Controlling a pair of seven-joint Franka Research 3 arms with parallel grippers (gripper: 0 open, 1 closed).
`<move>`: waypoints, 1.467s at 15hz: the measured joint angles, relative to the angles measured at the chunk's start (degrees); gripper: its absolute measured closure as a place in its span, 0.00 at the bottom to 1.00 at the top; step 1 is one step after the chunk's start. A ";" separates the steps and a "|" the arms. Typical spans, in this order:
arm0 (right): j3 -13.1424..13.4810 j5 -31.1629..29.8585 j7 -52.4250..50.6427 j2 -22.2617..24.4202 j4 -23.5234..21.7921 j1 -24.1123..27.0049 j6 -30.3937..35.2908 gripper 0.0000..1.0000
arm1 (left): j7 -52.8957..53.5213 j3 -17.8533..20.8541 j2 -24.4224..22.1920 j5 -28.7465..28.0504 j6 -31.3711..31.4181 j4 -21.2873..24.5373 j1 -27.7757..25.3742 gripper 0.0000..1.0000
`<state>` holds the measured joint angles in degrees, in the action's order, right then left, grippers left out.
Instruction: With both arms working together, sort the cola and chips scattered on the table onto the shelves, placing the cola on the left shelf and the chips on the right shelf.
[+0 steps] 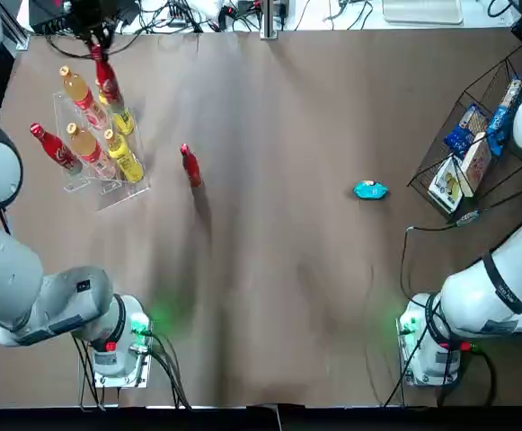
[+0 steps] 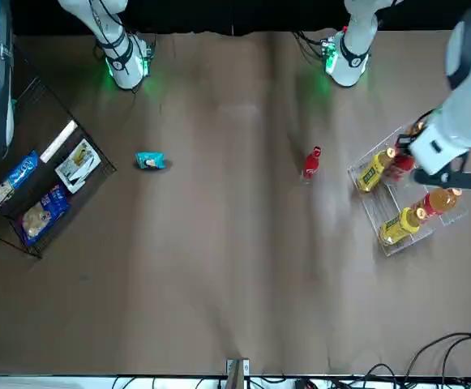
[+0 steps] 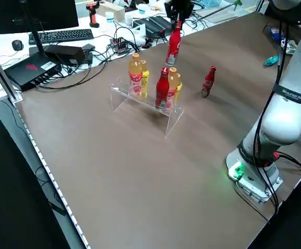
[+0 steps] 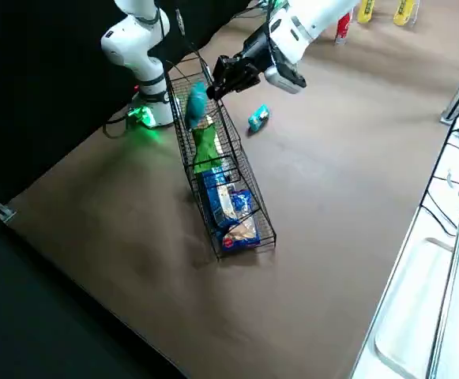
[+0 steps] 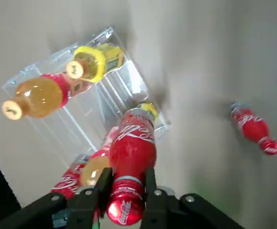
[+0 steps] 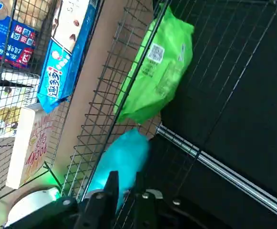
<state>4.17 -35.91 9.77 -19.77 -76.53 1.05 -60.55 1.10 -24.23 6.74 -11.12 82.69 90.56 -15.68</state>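
My left gripper (image 3: 177, 11) is shut on the cap end of a cola bottle (image 3: 174, 44), holding it over the back of the clear left shelf (image 1: 117, 192). One cola (image 1: 52, 146) rests on that shelf and another (image 1: 190, 166) stands on the table right of it. At the black wire right shelf (image 4: 229, 189), my right gripper (image 4: 217, 77) has just let go of a teal chips packet (image 6: 121, 160) above the rack's upper end. A green chips packet (image 6: 159, 71) lies inside the rack. Another teal packet (image 1: 370, 189) lies on the table (image 1: 278, 287) left of the rack.
Orange and yellow-labelled bottles (image 1: 108, 144) share the clear shelf with the cola. Blue-and-white boxes and bags (image 1: 467, 153) fill the lower part of the wire rack. Cables and electronics (image 3: 62, 49) line the far table edge. Both arm bases (image 1: 117, 346) stand at the near edge.
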 joint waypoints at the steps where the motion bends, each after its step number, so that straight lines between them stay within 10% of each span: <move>1: 0.03 -0.05 0.00 0.00 -0.01 0.03 0.00 0.75 | 2.89 0.02 -0.19 0.00 -0.11 0.14 -1.68 0.68; 8: -1.10 2.23 -0.03 0.11 0.71 -2.15 -0.19 0.70 | 14.66 0.07 -0.74 -0.02 -0.13 1.85 -9.28 0.68; 15: -1.22 26.83 5.12 0.16 0.31 -5.44 -3.98 0.58 | 22.24 0.04 -3.24 -0.13 6.79 8.77 -15.80 0.68; 22: -1.49 34.80 33.89 -0.75 -16.00 -12.91 -18.71 0.46 | 27.71 0.07 -7.16 -0.17 11.59 15.66 -20.92 0.68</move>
<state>2.68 -1.12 43.65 -20.52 -92.53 -11.86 -79.25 28.81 -24.16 -0.42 -11.29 94.28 106.22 -36.59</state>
